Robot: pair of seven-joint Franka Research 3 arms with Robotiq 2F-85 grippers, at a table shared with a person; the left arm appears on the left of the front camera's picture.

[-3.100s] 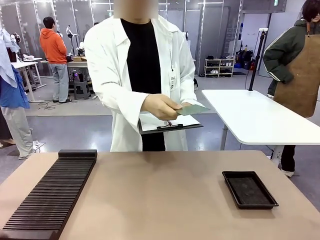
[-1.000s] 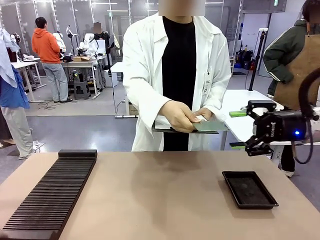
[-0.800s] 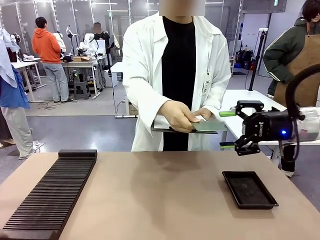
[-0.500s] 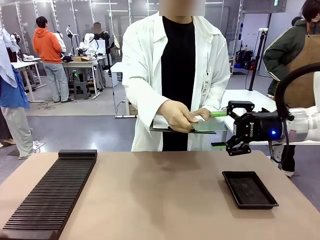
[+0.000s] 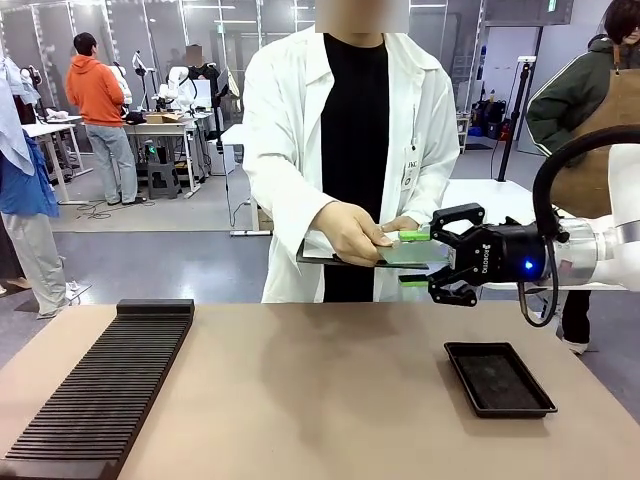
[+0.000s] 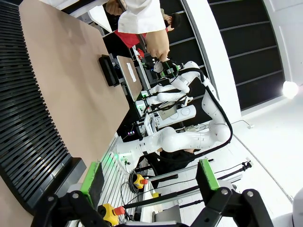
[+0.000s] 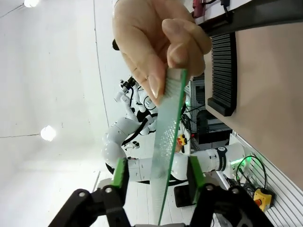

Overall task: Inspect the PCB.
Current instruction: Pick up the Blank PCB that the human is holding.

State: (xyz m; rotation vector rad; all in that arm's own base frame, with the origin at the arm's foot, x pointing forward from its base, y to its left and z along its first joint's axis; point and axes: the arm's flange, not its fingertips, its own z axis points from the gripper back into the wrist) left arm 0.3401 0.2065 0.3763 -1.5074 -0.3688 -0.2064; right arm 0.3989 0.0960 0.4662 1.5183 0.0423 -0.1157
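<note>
pcb [image 7: 166,142] edge-on between spread right fingers [image 7: 120,177], pinched by person's hand [image 7: 156,42].

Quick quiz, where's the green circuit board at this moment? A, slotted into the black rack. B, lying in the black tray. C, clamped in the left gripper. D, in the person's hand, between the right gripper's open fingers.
D: the person's hand pinches the PCB edge-on, and the right gripper sits around it with a gap at each green pad.
</note>
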